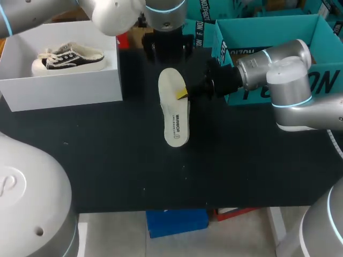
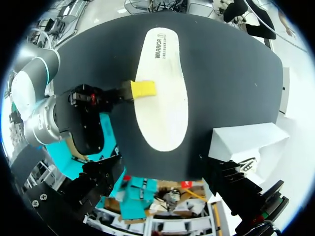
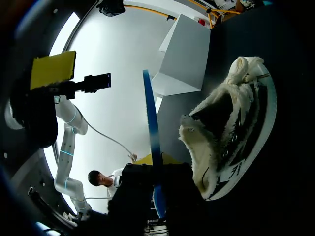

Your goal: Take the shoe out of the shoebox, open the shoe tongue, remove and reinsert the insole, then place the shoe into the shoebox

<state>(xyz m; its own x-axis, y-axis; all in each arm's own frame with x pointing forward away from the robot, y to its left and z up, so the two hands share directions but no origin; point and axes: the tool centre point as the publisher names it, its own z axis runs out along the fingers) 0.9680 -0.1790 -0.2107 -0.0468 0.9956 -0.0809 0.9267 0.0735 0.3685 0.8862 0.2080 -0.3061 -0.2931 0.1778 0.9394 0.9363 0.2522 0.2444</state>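
1. the insole (image 1: 174,115) was held up above the black worktop (image 1: 107,160), near its middle, printed face up and right above the shoe, which stood on the worktop.
2. the other shoe sat on its sole inside the white shoebox (image 1: 64,85) at the worktop's left side, laces up, with neither gripper near it.
3. the right gripper (image 1: 186,95) came in from the right and met the insole at the middle of its long edge. it was clamped on that edge and held the insole up.
4. the left gripper (image 1: 168,52) hung over the worktop's far side, just beyond the insole's far end. it was spread apart with nothing in it.
5. the step in hand looked like the insole part of the job: the insole was out of the shoe and not yet back in.
6. the next move, as i judged it, called for a sure hold on the thin, floppy insole. the shoe was already within reach, since it was on the worktop close by the right gripper.
7. the free left gripper seemed the one to take hold of the insole, so that the right one could steady the shoe with the mouth held wide. the insole could then slide in toe first and lie flat before the shoe went back into the shoebox.
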